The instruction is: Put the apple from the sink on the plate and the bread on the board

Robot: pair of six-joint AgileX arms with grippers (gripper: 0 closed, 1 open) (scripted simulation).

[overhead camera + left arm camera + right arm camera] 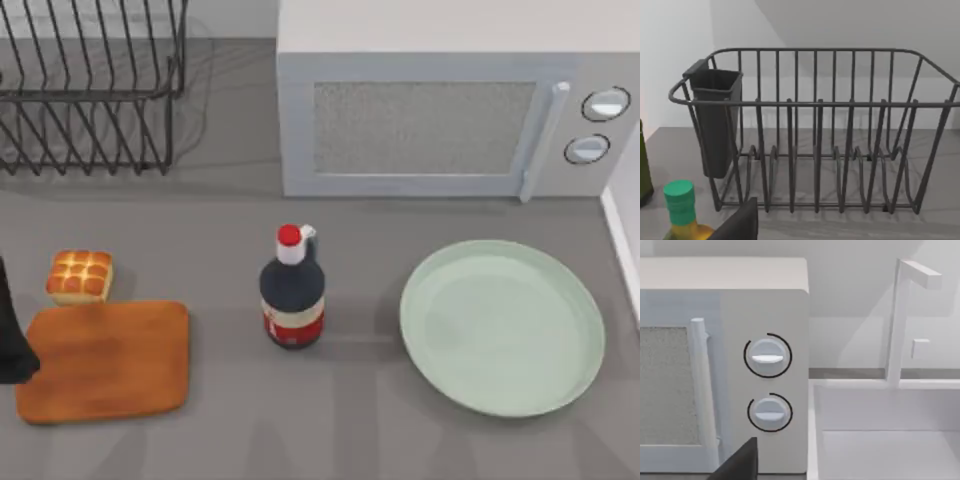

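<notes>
The golden-brown bread (79, 276) sits on the table at the left, just behind the far left corner of the wooden board (110, 362). The pale green plate (502, 326) lies at the right with nothing on it. The white sink (880, 440) shows in the right wrist view beside the microwave, and the apple is out of view. A dark part of my left arm (12, 340) stands at the table's left edge, overlapping the board's left side in the top view. A dark piece of each gripper shows at the edge of its wrist view, the left gripper (737, 225) and the right gripper (737, 462).
A dark bottle with a red cap (292, 290) stands between board and plate. A microwave (440, 110) fills the back right, a wire dish rack (90, 90) the back left. A green-capped bottle (681, 210) stands before the rack. A faucet (900, 320) rises behind the sink.
</notes>
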